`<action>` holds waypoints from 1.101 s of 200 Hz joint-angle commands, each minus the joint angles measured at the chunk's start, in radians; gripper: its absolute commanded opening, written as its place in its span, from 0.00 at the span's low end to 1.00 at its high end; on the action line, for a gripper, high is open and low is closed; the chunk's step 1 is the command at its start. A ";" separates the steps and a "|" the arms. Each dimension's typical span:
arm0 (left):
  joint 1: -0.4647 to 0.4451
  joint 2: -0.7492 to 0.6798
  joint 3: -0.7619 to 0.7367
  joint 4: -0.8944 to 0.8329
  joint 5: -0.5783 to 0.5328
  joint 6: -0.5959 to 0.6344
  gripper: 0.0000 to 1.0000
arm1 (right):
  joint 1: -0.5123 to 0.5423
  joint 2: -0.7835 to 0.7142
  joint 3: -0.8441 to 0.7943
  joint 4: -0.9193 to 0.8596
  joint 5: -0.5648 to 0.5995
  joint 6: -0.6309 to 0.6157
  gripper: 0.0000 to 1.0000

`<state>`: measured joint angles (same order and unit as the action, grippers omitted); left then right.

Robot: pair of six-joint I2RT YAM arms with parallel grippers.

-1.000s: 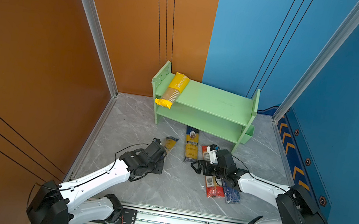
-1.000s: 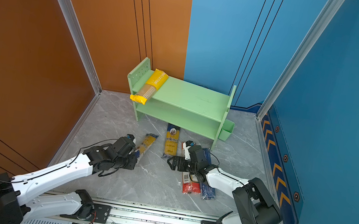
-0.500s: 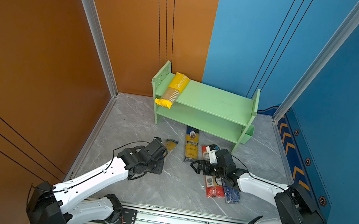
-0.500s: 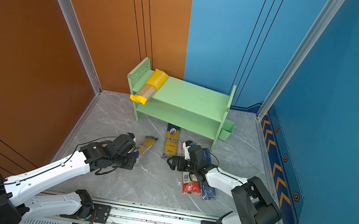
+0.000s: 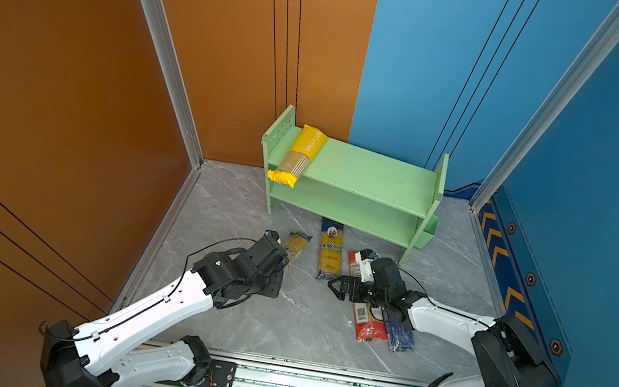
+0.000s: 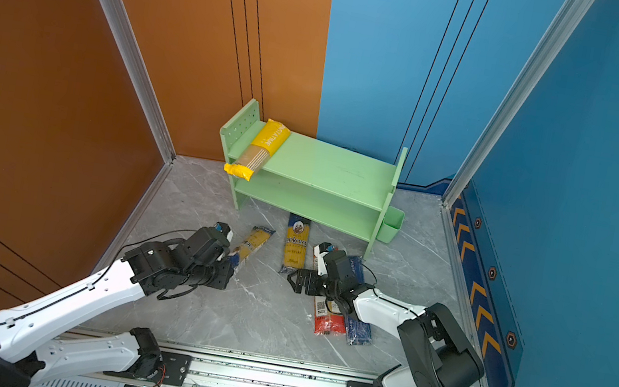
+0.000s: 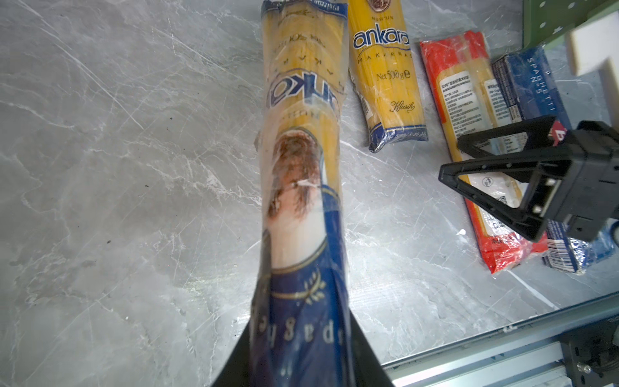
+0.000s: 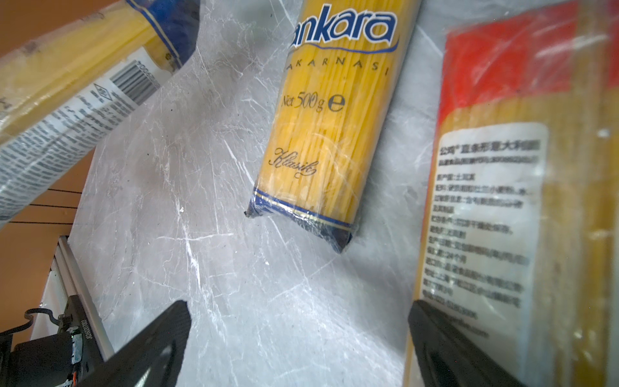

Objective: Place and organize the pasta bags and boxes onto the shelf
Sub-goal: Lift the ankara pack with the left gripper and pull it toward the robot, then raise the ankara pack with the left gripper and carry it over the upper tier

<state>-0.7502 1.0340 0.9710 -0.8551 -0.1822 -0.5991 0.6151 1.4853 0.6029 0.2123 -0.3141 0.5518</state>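
The left end effector (image 7: 301, 363) is pinched on the dark blue end of one ankara pack (image 7: 301, 160), which runs straight out ahead of it. On its outer side the grey bench (image 7: 117, 201) lies open as far as the orange wall (image 5: 61, 100). On the side toward the right end effector (image 8: 298, 311), the second ankara pack (image 7: 385, 77) lies flat, with a narrow strip of bench between it and the held one. The right end effector is spread and empty, low over the bench, with open surface between its fingers. The near end of the second ankara pack is just ahead of it. One finger overlaps the red-ended pack (image 7: 469, 127), and the dark blue pack (image 7: 532, 87) lies just beside that on the far side. Well beyond both end effectors the light green shelf (image 5: 369, 174) stands by the back walls, and the flat pack's far end reaches its lower front edge. The yellow pack (image 5: 299, 155) lies across the top tier at the end nearer the left end effector, overhanging the front edge. The green bin (image 5: 425, 232) hangs on the opposite end. The packs are long and narrow, with glossy crinkled film over straight yellow strands. The bench is veined like marble and scratched, and the fingers are black and angular.
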 commanded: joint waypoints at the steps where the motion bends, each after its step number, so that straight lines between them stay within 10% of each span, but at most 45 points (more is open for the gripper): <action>1: -0.014 -0.042 0.100 0.063 -0.065 0.025 0.00 | 0.000 0.019 0.014 -0.020 0.000 0.013 1.00; 220: -0.205 -0.088 0.398 0.023 -0.166 0.129 0.00 | 0.009 0.075 0.056 -0.016 -0.016 0.017 1.00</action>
<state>-0.9310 0.9646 1.2743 -0.9516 -0.2619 -0.5201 0.6189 1.5326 0.6380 0.2180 -0.3199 0.5560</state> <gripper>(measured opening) 0.308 0.993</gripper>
